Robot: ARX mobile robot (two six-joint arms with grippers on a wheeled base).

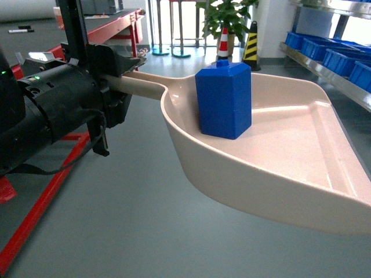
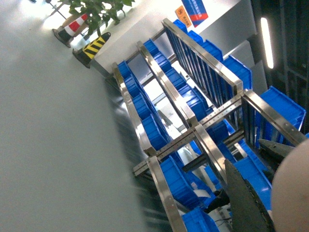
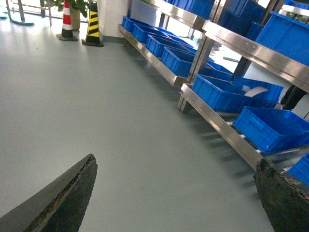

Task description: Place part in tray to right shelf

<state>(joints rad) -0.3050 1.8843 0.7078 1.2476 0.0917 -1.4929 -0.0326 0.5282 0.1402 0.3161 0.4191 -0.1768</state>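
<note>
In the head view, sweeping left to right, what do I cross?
Left gripper on the handle → blue part standing in the tray → shelf with blue crates at far right.

This is an industrial space, a warehouse or factory floor. A stainless-steel rack (image 3: pixel 231 46) runs along the right side of the right wrist view, its levels loaded with blue crates (image 3: pixel 217 92). The smooth grey floor (image 3: pixel 96 106) is bare, striped safety cones (image 3: pixel 66 21) stand at upper left, and red steel framing (image 1: pixel 40 202) crosses the head view's lower left.
</note>
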